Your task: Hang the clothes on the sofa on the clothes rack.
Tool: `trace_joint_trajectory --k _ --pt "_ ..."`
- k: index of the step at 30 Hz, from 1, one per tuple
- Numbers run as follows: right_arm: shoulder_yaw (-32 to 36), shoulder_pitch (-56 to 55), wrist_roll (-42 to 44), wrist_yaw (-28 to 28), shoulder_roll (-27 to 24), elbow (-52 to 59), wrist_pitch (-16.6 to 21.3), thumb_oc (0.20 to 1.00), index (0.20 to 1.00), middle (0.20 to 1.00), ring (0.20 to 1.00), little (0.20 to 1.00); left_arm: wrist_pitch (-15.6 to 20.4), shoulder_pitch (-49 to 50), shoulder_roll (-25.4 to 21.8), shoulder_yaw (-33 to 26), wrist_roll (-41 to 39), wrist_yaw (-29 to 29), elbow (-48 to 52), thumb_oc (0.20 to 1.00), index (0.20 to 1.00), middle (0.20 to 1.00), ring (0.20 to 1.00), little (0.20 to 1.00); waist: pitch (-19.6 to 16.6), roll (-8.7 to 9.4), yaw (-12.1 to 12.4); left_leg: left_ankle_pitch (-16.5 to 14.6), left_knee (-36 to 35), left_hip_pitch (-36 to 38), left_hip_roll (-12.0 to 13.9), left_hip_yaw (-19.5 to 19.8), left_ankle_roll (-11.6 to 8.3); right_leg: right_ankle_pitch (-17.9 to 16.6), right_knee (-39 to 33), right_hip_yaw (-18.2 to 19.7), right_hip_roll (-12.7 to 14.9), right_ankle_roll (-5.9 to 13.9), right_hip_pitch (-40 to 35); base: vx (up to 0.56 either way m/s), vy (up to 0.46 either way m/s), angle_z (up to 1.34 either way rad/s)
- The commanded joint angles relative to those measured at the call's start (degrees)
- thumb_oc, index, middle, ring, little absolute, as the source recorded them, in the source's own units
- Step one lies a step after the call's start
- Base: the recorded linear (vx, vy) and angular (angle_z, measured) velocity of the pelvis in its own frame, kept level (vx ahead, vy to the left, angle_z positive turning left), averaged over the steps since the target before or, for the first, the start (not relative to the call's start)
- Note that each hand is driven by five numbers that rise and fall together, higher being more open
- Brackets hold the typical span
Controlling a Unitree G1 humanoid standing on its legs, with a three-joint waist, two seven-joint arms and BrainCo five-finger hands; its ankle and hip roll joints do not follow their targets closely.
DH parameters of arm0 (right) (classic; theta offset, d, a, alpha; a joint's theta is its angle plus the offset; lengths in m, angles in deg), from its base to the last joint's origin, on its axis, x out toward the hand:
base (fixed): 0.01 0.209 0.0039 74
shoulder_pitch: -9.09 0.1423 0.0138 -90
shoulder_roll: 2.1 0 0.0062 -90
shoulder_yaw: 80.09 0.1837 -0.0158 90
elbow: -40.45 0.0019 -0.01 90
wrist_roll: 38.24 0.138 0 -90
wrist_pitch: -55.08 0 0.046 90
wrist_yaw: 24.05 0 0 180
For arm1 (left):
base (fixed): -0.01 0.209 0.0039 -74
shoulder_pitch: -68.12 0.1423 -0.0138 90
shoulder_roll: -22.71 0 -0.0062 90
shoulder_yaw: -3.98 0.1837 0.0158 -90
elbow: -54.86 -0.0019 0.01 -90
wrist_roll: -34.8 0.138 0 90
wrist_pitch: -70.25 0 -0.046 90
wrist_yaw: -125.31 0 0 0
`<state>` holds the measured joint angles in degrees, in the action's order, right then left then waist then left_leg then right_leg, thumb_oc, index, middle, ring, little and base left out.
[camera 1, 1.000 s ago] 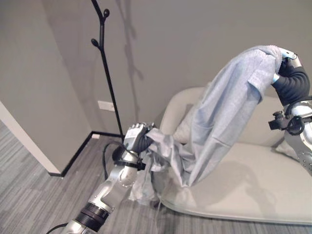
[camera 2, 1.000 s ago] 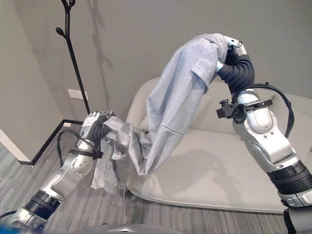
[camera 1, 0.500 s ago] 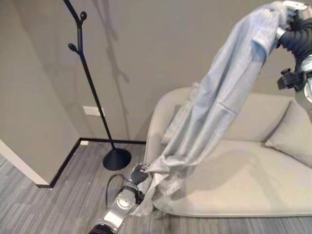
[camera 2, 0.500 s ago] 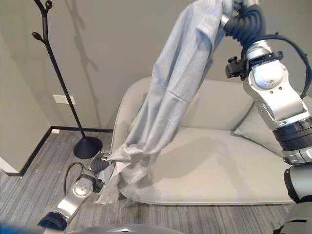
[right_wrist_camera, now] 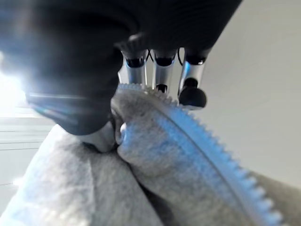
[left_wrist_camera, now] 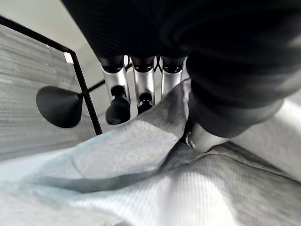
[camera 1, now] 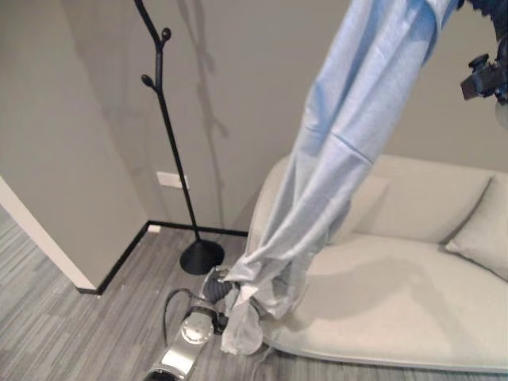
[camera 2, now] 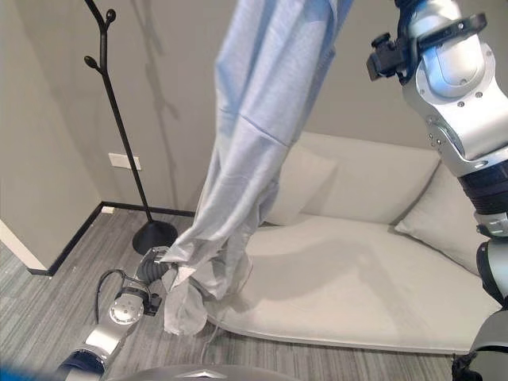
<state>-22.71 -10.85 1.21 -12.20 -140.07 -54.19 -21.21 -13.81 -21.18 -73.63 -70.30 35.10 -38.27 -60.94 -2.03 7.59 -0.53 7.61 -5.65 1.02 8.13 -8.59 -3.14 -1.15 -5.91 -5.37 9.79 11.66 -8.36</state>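
Garment [camera 1: 341,151] lifted clear of the sofa [camera 1: 413,294], pinched in both the right hand [right_wrist_camera: 155,70] and left hand [left_wrist_camera: 141,89]. Hanging on the rack [camera 1: 163,103] (standing well apart) remains.

No writing, label, number or sign can be read anywhere in these views. The pale grey garment [camera 1: 349,135], the black coat rack [camera 1: 169,127], the beige sofa [camera 1: 413,294] and the white wall plate [camera 1: 171,180] show plain surfaces without legible print.
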Motion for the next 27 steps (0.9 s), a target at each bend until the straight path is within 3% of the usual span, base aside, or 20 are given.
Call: trace_joint_trajectory --k 1,5,6,11,14,16,17,18,21,22,23,25,26,27 --pt "-0.5 6.6 4.8 1.8 0.5 -2.6 3.9 0.200 0.200 0.200 0.200 0.200 2.0 -2.5 -7.6 -7.2 5.4 9.4 4.3 0.200 0.200 0.200 0.200 0.200 -1.4 2.02 2.8 -8.9 3.8 2.7 -3.7 2.2 -0.14 0.8 3.1 -1.1 -7.7 -6.69 4.8 -0.01 -0.052 -0.01" --pt "0.1 7.7 4.4 2.1 1.5 -2.1 4.7 0.200 0.200 0.200 0.200 0.200 1.2 -3.1 -12.4 -14.2 10.2 14.5 8.5 0.200 0.200 0.200 0.200 0.200 0.5 2.50 3.8 -11.0 11.1 -1.2 -3.9 3.5 -0.21 1.2 4.1 -2.0 -7.0 -7.31 5.1 -0.06 -0.012 0.08" --pt "0.9 7.6 3.5 2.6 1.8 -2.6 4.9 0.200 0.200 0.200 0.200 0.200 1.1 -4.2 -14.6 -18.6 12.1 17.6 11.0 0.200 0.200 0.200 0.200 0.200 1.6 2.33 4.7 -11.3 13.7 -3.1 -3.9 3.2 -0.69 1.5 4.5 -3.1 -6.5 -7.50 4.8 -0.05 0.063 0.31" --pt "1.8 6.1 1.4 3.5 1.4 -0.8 4.8 0.200 0.200 0.200 0.200 0.200 0.7 -6.4 -17.7 -24.1 15.1 23.3 13.4 0.200 0.200 0.200 0.200 0.200 1.3 1.57 3.8 -9.0 11.9 -3.2 1.2 -0.6 -2.48 2.2 5.8 -5.7 -4.4 -6.62 4.7 0.03 0.148 0.51" --pt "-0.3 6.4 0.5 3.5 -1.3 1.6 4.3 0.200 0.200 0.200 0.200 0.200 1.1 -8.4 -18.2 -24.8 16.1 26.7 14.8 0.200 0.200 0.200 0.200 0.200 0.9 0.64 2.6 -1.6 6.4 -1.5 10.0 -2.3 -4.53 3.8 8.3 -6.6 -0.5 -5.36 5.6 0.10 0.379 0.33" --pt "-1.5 6.8 0.4 4.0 -3.3 1.4 4.7 0.200 0.200 0.200 0.200 0.200 1.5 -9.4 -17.9 -23.8 16.2 27.9 14.7 0.200 0.200 0.200 0.200 0.200 0.9 -0.11 2.1 6.6 2.6 -1.3 15.5 -3.2 -6.51 4.6 9.7 -6.6 1.2 -4.53 6.4 0.07 0.339 0.06" --pt "-1.5 6.9 0.4 4.0 -3.3 1.4 4.7 0.200 0.200 0.200 0.200 0.200 1.5 -9.5 -17.9 -23.7 16.2 27.9 14.7 0.200 0.200 0.200 0.200 0.200 0.9 -0.19 2.1 6.8 2.4 -1.2 15.6 -3.2 -6.55 4.6 9.8 -6.7 1.1 -4.57 6.5 0.14 0.445 0.28" --pt "-1.9 6.7 0.3 4.3 -4.0 1.1 4.8 0.200 0.200 0.200 0.200 0.200 1.6 -10.5 -17.5 -22.7 15.4 28.8 13.5 0.200 0.200 0.200 0.200 0.200 0.4 -0.84 1.7 11.9 1.1 -1.6 19.1 -1.9 -8.83 4.6 9.9 -6.5 2.9 -3.52 6.4 0.17 0.480 0.30" --pt "-1.7 6.4 0.1 4.6 -4.5 2.0 5.0 0.200 0.200 0.200 0.200 0.200 1.8 -11.3 -17.5 -21.8 15.3 29.5 12.9 0.200 0.200 0.200 0.200 0.200 -0.2 -1.62 1.7 14.7 0.7 -2.4 21.1 0.1 -10.98 4.0 9.0 -6.4 5.1 -2.17 5.5 0.20 0.454 -0.05" --pt "-1.6 6.7 -0.6 4.5 -3.9 3.0 5.1 0.200 0.200 0.200 0.200 0.200 1.9 -10.9 -18.3 -21.7 16.1 30.6 13.9 0.200 0.200 0.200 0.200 0.200 -0.7 -1.93 2.4 13.8 1.3 -3.0 20.5 4.1 -11.72 1.8 6.3 -5.7 7.3 -0.73 3.8 0.36 0.685 -0.09" --pt "-0.8 6.1 -0.6 4.2 -3.3 3.7 5.7 0.200 0.200 0.200 0.200 0.200 1.6 -10.2 -18.4 -22.0 17.3 30.5 14.5 0.200 0.200 0.200 0.200 0.200 -0.8 -2.27 2.9 10.8 3.3 -3.1 19.5 6.1 -11.67 0.8 5.5 -5.1 8.3 -0.28 3.3 0.34 0.670 0.04" --pt "3.1 1.5 -1.8 4.4 -3.6 5.8 5.8 0.200 0.200 0.200 0.200 0.200 1.9 -10.2 -18.7 -22.0 20.3 29.9 16.8 0.200 0.200 0.200 0.200 0.200 -1.0 -3.01 2.0 0.5 9.1 -5.9 17.5 5.5 -11.47 -1.9 3.2 -6.3 11.5 1.10 1.0 0.22 0.509 0.14" --pt "5.8 -1.6 -3.0 4.4 -3.5 7.1 5.8 0.200 0.200 0.200 0.200 0.200 2.0 -10.3 -19.1 -21.4 21.7 29.9 17.8 0.200 0.200 0.200 0.200 0.200 -0.7 -2.88 2.0 -3.6 12.6 -7.4 15.9 4.9 -10.99 -5.1 2.4 -6.6 13.4 1.69 0.1 0.15 0.379 0.22" --pt "6.8 -2.7 -3.2 4.4 -3.5 7.6 5.7 0.200 0.200 0.200 0.200 0.200 1.9 -10.4 -19.3 -21.2 21.8 29.9 17.8 0.200 0.200 0.200 0.200 0.200 -0.8 -2.35 2.1 -4.3 13.7 -7.9 15.5 5.0 -10.75 -5.6 1.9 -6.6 13.8 1.96 -0.1 0.16 0.609 0.45"
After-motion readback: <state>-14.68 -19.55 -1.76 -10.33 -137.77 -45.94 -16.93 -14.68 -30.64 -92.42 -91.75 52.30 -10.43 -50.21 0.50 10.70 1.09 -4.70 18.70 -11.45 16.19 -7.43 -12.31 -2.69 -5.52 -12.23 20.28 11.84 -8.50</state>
